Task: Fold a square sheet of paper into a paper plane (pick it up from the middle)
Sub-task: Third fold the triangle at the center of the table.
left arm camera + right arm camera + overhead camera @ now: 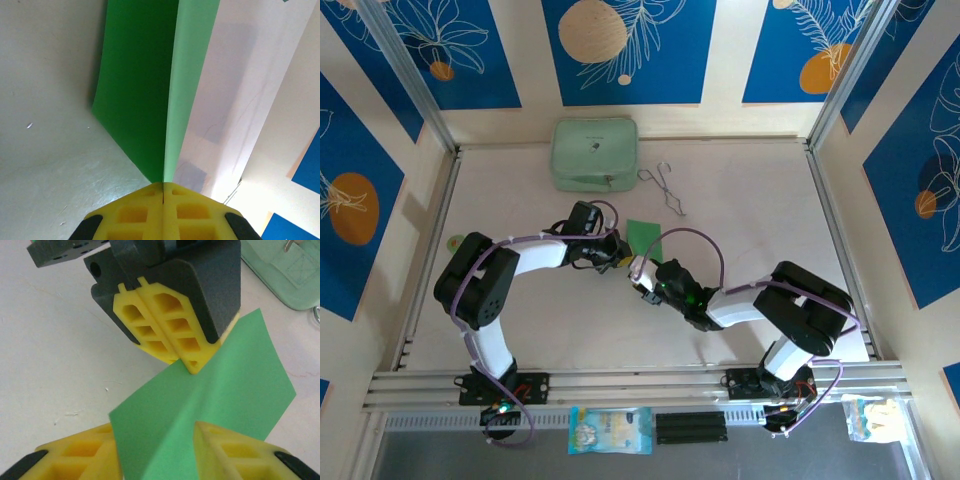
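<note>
Left gripper: fingers together, clamped on the crease of the square sheet of paper.
Right gripper: fingers apart, one on either side of the fold.
Paper: creased, reaching from the left fingertips to between the right fingers.

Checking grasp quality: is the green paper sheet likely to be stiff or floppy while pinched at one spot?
Likely floppy: the square sheet of paper bends into a fold where the left gripper pinches it, its far edge curling. Probably very light: that one pinch holds it up. It may crease if the right gripper closes unevenly.
</note>
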